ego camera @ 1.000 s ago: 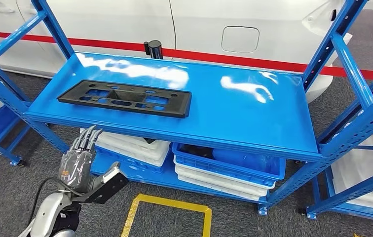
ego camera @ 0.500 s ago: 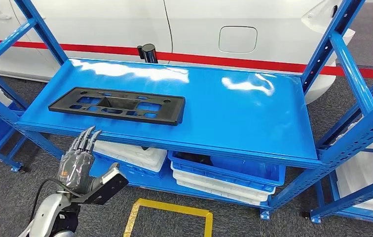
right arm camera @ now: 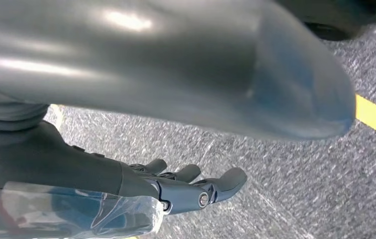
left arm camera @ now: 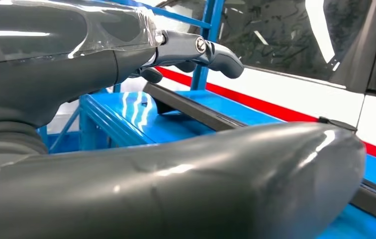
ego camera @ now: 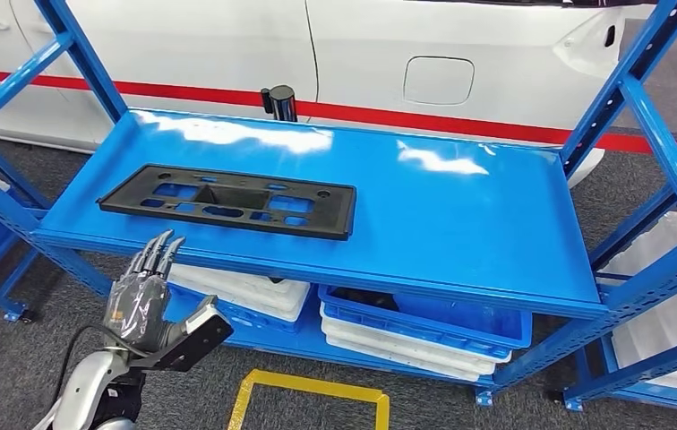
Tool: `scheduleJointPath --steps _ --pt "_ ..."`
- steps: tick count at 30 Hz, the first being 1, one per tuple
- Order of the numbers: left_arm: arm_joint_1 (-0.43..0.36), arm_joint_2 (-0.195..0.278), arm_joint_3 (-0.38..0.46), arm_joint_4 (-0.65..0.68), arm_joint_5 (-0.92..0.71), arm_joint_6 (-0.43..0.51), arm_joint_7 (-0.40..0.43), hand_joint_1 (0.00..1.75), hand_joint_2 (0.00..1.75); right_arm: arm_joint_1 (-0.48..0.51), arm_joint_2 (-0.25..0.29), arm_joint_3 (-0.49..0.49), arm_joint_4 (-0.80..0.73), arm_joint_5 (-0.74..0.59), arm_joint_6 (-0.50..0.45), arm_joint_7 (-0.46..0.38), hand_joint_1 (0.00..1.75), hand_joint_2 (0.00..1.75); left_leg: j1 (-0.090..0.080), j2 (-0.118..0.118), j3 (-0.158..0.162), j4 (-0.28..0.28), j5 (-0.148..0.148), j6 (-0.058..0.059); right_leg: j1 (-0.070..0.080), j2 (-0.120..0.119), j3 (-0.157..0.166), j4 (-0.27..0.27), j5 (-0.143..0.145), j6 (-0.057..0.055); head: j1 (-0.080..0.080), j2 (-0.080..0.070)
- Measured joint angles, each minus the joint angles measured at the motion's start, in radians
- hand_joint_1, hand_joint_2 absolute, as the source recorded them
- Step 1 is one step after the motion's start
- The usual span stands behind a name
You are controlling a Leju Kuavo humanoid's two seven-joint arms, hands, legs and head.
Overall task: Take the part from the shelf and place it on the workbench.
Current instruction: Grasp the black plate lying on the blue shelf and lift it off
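Observation:
A flat black plastic part (ego camera: 227,200) with several cut-outs lies on the left half of the blue shelf (ego camera: 460,210). My left hand (ego camera: 142,291) is raised just below and in front of the shelf's front edge, under the part's left end, fingers straight and apart, holding nothing. In the left wrist view the hand (left arm camera: 126,55) points toward the part (left arm camera: 196,112), whose dark edge runs across the blue surface. My right hand (right arm camera: 176,189) hangs over grey floor with its fingers extended and nothing in them.
White trays (ego camera: 236,287) and a blue bin (ego camera: 424,313) sit on the lower shelf. Blue uprights (ego camera: 639,81) frame the rack at both sides. A white car with a red stripe (ego camera: 362,54) stands behind. Yellow floor tape (ego camera: 308,394) marks the grey carpet.
The whole view has shifted slightly as the camera moved, so the shelf and part sit a little further right and lower. My left hand keeps the same raised pose.

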Motion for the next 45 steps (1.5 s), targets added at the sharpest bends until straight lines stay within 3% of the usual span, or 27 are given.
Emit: scheduleJointPath --steps 1,2,4,6,9,11,12,14,15,16,17,19,21,23,26,27,29,30,31,32,33,35,36,37,40,42,45 --pt "0.000 0.000 -0.001 0.000 0.000 -0.001 0.000 0.00 0.00 0.001 0.000 0.000 0.000 0.000 0.000 0.000 0.00 0.00 -0.003 0.000 0.004 0.000 -0.004 0.001 0.001 0.000 -0.019 0.019 0.009 -0.002 0.000 0.000" --pt "0.001 -0.001 -0.002 0.000 0.000 -0.001 0.000 0.00 0.00 0.002 0.000 0.000 0.000 0.001 0.000 0.000 0.00 0.00 -0.005 0.000 0.010 0.000 -0.008 0.002 0.002 0.000 -0.017 -0.005 0.039 -0.005 0.000 0.000" --pt "0.001 -0.001 -0.002 0.000 0.000 -0.001 0.000 0.00 0.00 0.002 -0.001 0.000 0.000 0.001 -0.001 0.000 0.00 0.00 -0.008 0.000 0.024 0.001 -0.019 -0.002 0.004 -0.003 0.036 -0.142 0.122 -0.014 0.000 0.000" --pt "0.001 -0.001 -0.002 0.000 0.000 -0.002 0.000 0.00 0.00 -0.001 -0.001 0.000 0.000 0.002 -0.001 0.000 0.00 0.00 -0.012 -0.001 0.032 0.004 -0.030 -0.011 0.009 -0.006 0.084 -0.253 0.166 -0.022 0.000 0.000" --pt "0.001 -0.001 -0.002 0.000 0.000 -0.003 0.000 0.00 0.00 -0.001 -0.001 0.000 0.000 0.002 -0.001 0.000 0.00 0.00 -0.012 0.000 0.032 0.005 -0.038 -0.023 0.013 -0.005 0.094 -0.279 0.165 -0.030 0.000 0.000" --pt "-0.001 -0.001 -0.001 -0.001 0.000 -0.003 0.000 0.00 0.00 -0.001 -0.001 0.000 0.000 0.003 -0.002 0.000 0.00 0.00 -0.008 -0.001 0.018 0.040 -0.060 -0.035 0.009 -0.004 0.098 -0.282 0.164 -0.038 -0.001 0.000" --pt "-0.002 -0.001 0.000 -0.001 0.000 -0.003 0.000 0.00 0.00 -0.002 0.000 0.000 0.000 0.003 -0.002 0.000 0.00 0.00 -0.005 -0.001 -0.007 0.089 -0.083 -0.043 0.007 -0.003 0.101 -0.283 0.162 -0.041 -0.002 0.000" --pt "-0.002 -0.001 0.000 -0.001 0.000 -0.004 0.000 0.00 0.00 -0.002 0.001 0.000 0.000 0.004 -0.003 0.000 0.00 0.00 0.002 -0.002 -0.084 0.235 -0.139 -0.056 0.006 -0.003 0.105 -0.283 0.158 -0.045 -0.004 0.000" --pt "0.000 -0.001 0.000 -0.001 0.000 -0.004 0.000 0.00 0.00 -0.002 0.001 0.000 0.000 0.004 -0.003 0.001 0.00 0.00 0.005 -0.002 -0.121 0.295 -0.154 -0.060 0.006 -0.002 0.107 -0.282 0.155 -0.046 -0.004 0.000" --pt "0.001 -0.001 -0.001 -0.001 0.000 -0.004 0.000 0.00 0.00 -0.002 0.001 0.000 0.000 0.004 -0.003 0.001 0.00 0.00 0.007 -0.002 -0.143 0.321 -0.149 -0.062 0.006 -0.001 0.111 -0.282 0.152 -0.046 -0.004 0.000" --pt "0.002 -0.001 -0.001 -0.001 0.000 -0.004 0.000 0.00 0.00 -0.001 0.001 0.000 0.000 0.004 -0.003 0.002 0.00 0.00 0.009 -0.002 -0.144 0.302 -0.123 -0.062 0.006 0.000 0.116 -0.282 0.148 -0.044 -0.004 0.000" --pt "0.002 -0.001 0.000 -0.001 0.000 -0.004 0.000 0.00 0.00 -0.001 0.001 0.000 0.000 0.004 -0.003 0.003 0.00 0.00 0.010 -0.003 -0.092 0.162 -0.036 -0.056 0.006 0.004 0.130 -0.283 0.140 -0.041 -0.004 0.000" --pt "0.000 -0.001 0.000 -0.001 0.000 -0.004 0.001 0.00 0.00 -0.003 0.002 0.000 0.000 0.004 -0.003 0.003 0.00 0.00 0.004 -0.004 -0.042 0.042 0.013 -0.047 0.008 0.007 0.138 -0.285 0.133 -0.034 -0.004 0.000" --pt "-0.001 -0.001 0.001 -0.002 0.000 -0.004 0.002 0.00 0.00 -0.004 0.002 0.000 0.000 0.004 -0.003 0.003 0.00 0.00 -0.004 -0.005 -0.031 0.017 0.012 -0.037 0.008 0.009 0.140 -0.289 0.130 -0.024 -0.004 0.000" --pt "-0.002 -0.001 0.001 -0.002 0.000 -0.005 0.002 0.00 0.00 -0.004 0.002 0.000 0.000 0.004 -0.003 0.003 0.00 0.00 0.000 -0.005 -0.015 0.001 0.015 -0.019 0.006 0.005 0.139 -0.271 0.112 -0.009 -0.003 0.000" --pt "-0.002 -0.001 0.001 -0.003 0.000 -0.006 0.002 0.00 0.00 -0.004 0.002 0.000 0.000 0.005 -0.003 0.002 0.00 0.00 0.002 -0.004 -0.008 -0.004 0.015 -0.013 0.006 0.003 0.121 -0.231 0.091 -0.007 -0.003 0.000" --pt "-0.002 -0.001 -0.001 -0.003 -0.001 -0.010 0.004 0.00 0.00 -0.003 0.001 0.000 0.000 0.005 -0.003 0.002 0.00 0.00 0.001 -0.003 0.000 -0.006 0.012 -0.004 0.007 0.002 0.051 -0.097 0.032 -0.006 -0.002 0.000" --pt "-0.002 -0.001 -0.002 -0.003 -0.005 -0.013 0.007 0.00 0.00 -0.001 0.001 0.000 0.000 0.005 -0.003 0.002 0.00 0.00 0.000 -0.002 0.002 -0.006 0.010 -0.002 0.007 0.002 0.013 -0.032 0.013 -0.005 -0.002 0.000" --pt "-0.001 -0.001 -0.004 -0.003 -0.010 -0.016 0.010 0.00 0.00 0.000 0.001 0.000 0.000 0.005 -0.003 0.002 0.00 0.00 0.000 -0.003 0.004 -0.006 0.007 -0.001 0.007 0.002 -0.013 0.003 0.011 -0.005 -0.002 0.000" --pt "-0.001 -0.001 -0.006 -0.003 -0.015 -0.018 0.012 0.00 0.00 0.001 0.001 0.000 0.000 0.004 -0.003 0.002 0.00 0.00 -0.001 -0.003 0.007 -0.005 0.004 -0.001 0.007 0.002 -0.020 -0.002 0.030 -0.005 -0.002 0.000" --pt "-0.001 -0.001 -0.007 -0.003 -0.020 -0.020 0.013 0.00 0.00 0.001 0.000 0.000 0.000 0.004 -0.003 0.002 0.00 0.00 0.000 -0.004 0.012 -0.004 0.000 -0.002 0.006 0.001 -0.005 -0.049 0.067 -0.005 -0.002 0.000" --pt "-0.001 -0.001 -0.008 -0.003 -0.026 -0.022 0.014 0.00 0.00 0.000 0.000 0.000 0.000 0.004 -0.003 0.002 0.00 0.00 -0.001 -0.005 0.022 -0.001 -0.010 -0.009 0.006 -0.003 0.057 -0.195 0.145 -0.008 -0.002 0.000" --pt "-0.002 -0.001 -0.009 -0.003 -0.029 -0.023 0.013 0.00 0.00 -0.001 -0.001 0.000 0.000 0.004 -0.003 0.002 0.00 0.00 -0.003 -0.005 0.025 0.001 -0.016 -0.014 0.007 -0.004 0.081 -0.249 0.167 -0.011 -0.002 0.000" --pt "-0.003 -0.001 -0.010 -0.003 -0.031 -0.025 0.013 0.00 0.44 -0.002 -0.001 0.000 0.000 0.004 -0.003 0.002 0.00 0.00 -0.005 -0.005 0.027 0.002 -0.019 -0.019 0.009 -0.005 0.093 -0.276 0.174 -0.015 -0.002 0.000" --pt "-0.008 -0.001 -0.014 -0.003 -0.034 -0.029 0.013 0.00 1.75 -0.002 -0.001 0.000 0.000 0.004 -0.002 0.001 0.00 0.00 -0.003 -0.005 0.026 0.005 -0.027 -0.031 0.011 -0.003 0.095 -0.285 0.173 -0.028 -0.003 0.000" --pt "-0.011 -0.001 -0.015 -0.003 -0.035 -0.034 0.014 0.00 1.75 -0.002 -0.001 0.000 0.000 0.004 -0.002 0.001 0.00 0.00 0.001 -0.005 0.002 0.060 -0.061 -0.043 0.006 -0.003 0.096 -0.287 0.174 -0.036 -0.004 0.000" --pt "-0.013 -0.001 -0.017 -0.003 -0.035 -0.041 0.018 0.00 1.75 -0.003 0.000 0.000 0.000 0.004 -0.002 0.000 0.00 0.00 0.007 -0.005 -0.099 0.266 -0.150 -0.060 0.004 -0.003 0.096 -0.287 0.173 -0.040 -0.007 0.000"
